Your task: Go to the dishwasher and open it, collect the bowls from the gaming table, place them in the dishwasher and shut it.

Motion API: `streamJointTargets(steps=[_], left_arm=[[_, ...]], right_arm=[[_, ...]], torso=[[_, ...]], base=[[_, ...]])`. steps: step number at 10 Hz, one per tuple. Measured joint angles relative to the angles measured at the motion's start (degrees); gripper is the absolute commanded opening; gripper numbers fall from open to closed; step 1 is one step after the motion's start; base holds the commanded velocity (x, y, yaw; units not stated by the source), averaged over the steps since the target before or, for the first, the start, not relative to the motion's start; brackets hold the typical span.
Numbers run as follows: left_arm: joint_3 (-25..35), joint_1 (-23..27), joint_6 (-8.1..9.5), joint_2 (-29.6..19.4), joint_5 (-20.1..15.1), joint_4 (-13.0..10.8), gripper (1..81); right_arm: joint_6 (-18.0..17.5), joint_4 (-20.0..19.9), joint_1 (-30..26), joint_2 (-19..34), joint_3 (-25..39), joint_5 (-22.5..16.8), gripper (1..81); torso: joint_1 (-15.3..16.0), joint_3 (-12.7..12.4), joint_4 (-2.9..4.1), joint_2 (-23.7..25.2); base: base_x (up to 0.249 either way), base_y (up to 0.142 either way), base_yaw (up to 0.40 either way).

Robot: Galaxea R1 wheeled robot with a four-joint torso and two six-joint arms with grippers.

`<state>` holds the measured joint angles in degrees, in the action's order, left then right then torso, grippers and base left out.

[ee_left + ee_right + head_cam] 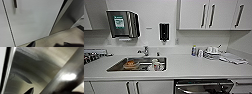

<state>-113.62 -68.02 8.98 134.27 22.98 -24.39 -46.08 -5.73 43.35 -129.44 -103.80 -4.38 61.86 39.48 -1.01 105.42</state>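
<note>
White countertop (189, 66) spans a kitchenette, steel sink (116, 65) set in it, the dishwasher (204, 86) beneath; whether either gripper is open or closed cannot be told.

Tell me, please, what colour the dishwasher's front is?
Brushed silver-grey steel; the dishwasher shows best in the right wrist view.

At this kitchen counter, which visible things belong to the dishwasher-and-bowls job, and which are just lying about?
Belongs to the job:
- dishwasher, steel front under the counter, bar handle along its top

Just lying about:
- sink with dishes in it
- faucet
- paper towel dispenser
- soap dispenser
- cups and bottles on the counter
- upper cupboards
</note>
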Motion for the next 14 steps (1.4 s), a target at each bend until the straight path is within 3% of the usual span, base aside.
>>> streamJointTargets(steps=[3, 8, 14], left_arm=[[-0.6, -0.2, 0.00, 0.3, -0.1, 0.0, 81.1], [-0.8, -0.9, 0.02, 0.7, 0.0, 0.0, 81.1], [-0.8, -0.6, 0.02, 0.8, -0.1, 0.0, 81.1]], right_arm=[[0.2, 0.0, 1.0, 0.0, 0.3, 3.3, 81.1], [-0.9, -1.8, 4.4, 1.4, 2.5, -1.6, 81.1], [-0.8, -1.8, 4.3, 1.4, 2.5, -1.7, 81.1]], torso=[[0.0, 0.0, 0.00, 0.0], [-0.3, -0.1, -0.05, 0.1], [-0.3, -0.1, -0.09, 0.1]], base=[[-0.043, 0.000, 0.000], [-0.039, 0.000, 0.000], [0.000, 0.000, 0.000]])
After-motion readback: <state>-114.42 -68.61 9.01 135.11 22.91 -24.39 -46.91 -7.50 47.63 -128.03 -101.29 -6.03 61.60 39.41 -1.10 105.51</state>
